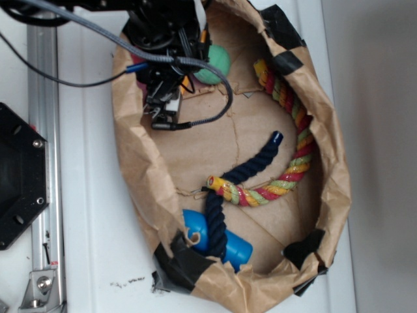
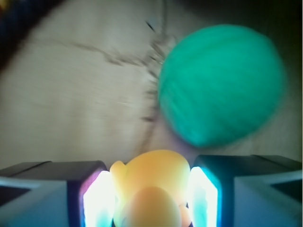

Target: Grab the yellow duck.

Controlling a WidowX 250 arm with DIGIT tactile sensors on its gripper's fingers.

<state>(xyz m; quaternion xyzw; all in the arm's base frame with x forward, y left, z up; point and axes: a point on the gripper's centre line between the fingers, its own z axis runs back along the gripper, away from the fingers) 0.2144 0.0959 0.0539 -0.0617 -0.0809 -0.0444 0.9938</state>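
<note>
1. In my wrist view the yellow duck (image 2: 151, 189) sits at the bottom centre of the frame, squarely between my two fingers, so it lies neither to one side nor ahead of my pincer (image 2: 151, 198); it is already inside the gap.
2. My pincer is narrowed to about the duck's width. The left pad (image 2: 100, 201) and the right pad (image 2: 202, 198) each appear to touch a flank of the duck, so I judge that I have hold of it, or very nearly. The view is blurred, so I cannot tell how firm the contact is.
3. The green ball (image 2: 222, 85) fills the upper right of the wrist frame, just beyond my right finger and near the duck. It looks clear of my fingers.
4. In the exterior view my arm covers most of the duck; I can see only a bit of it there. My pincer (image 1: 163, 98) is at the upper left of the frame, inside the brown paper basin (image 1: 332, 189), with the green ball showing just to its right.
5. The duck's rounded body gives no clear long axis to align with; the squeeze runs left to right across it.
6. My judgement: what remains is to confirm the grip and lift straight up, away from the ball.
</note>
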